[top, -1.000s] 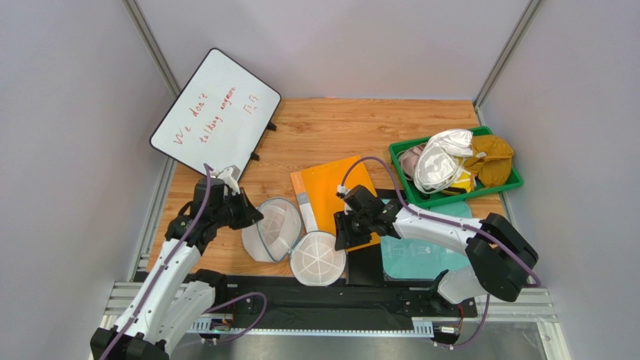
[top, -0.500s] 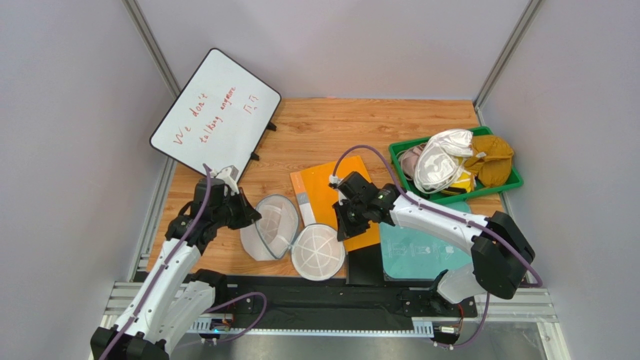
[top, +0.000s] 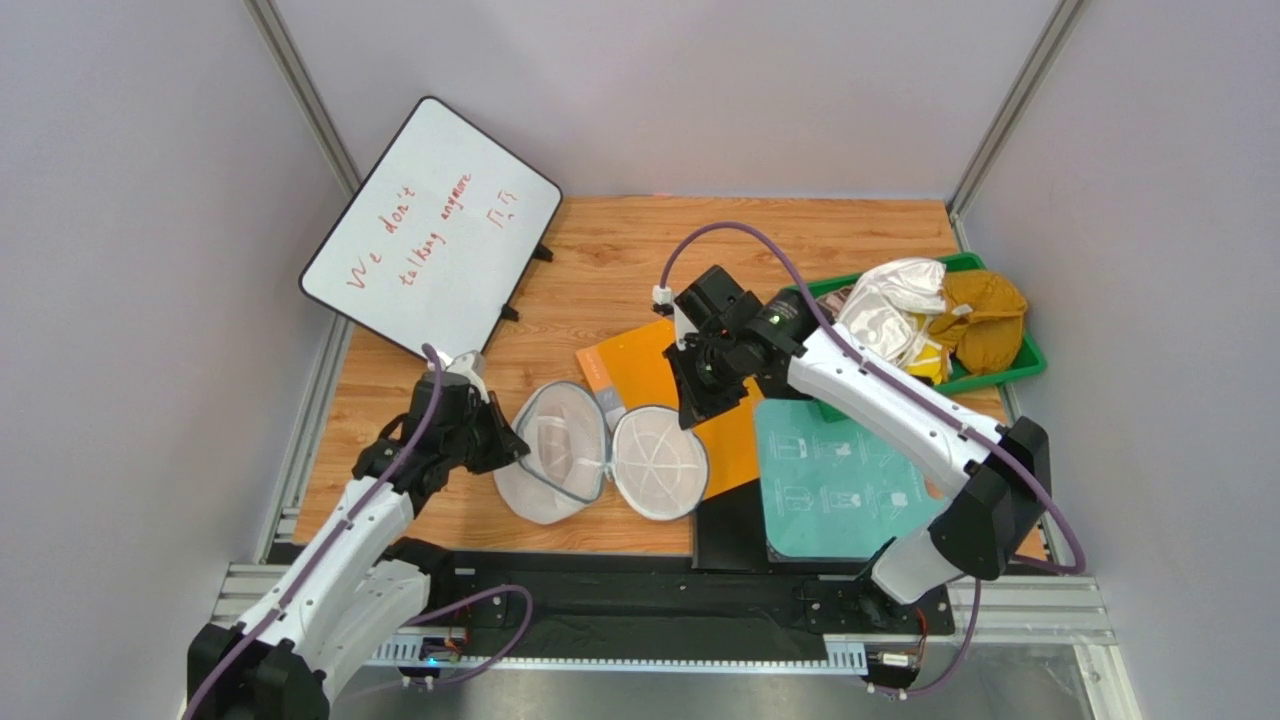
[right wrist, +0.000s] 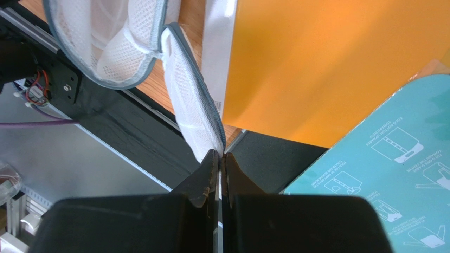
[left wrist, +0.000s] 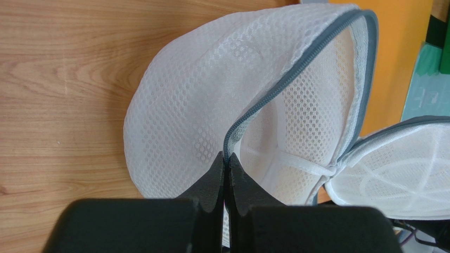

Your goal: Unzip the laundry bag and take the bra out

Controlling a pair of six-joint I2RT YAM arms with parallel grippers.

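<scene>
A wooden bench [top: 646, 255] carries an unzipped white mesh bag [top: 544, 477] near its front edge. The left gripper [left wrist: 227, 167], pressed together, pinches the bag's grey zipper rim, probably to anchor it. The right gripper [right wrist: 219, 158], also pressed together, pinches the edge of the round lid [top: 661, 462], holding it away from the mouth, seemingly to leave the opening wide.

The bag looks empty. The ochre bra [top: 984, 333] lies in a green tray [top: 1032, 360] at the far right, well apart.

Open wood lies behind the bag. An orange folder [top: 624, 363] and a teal sheet [top: 834, 480] crowd its right.
</scene>
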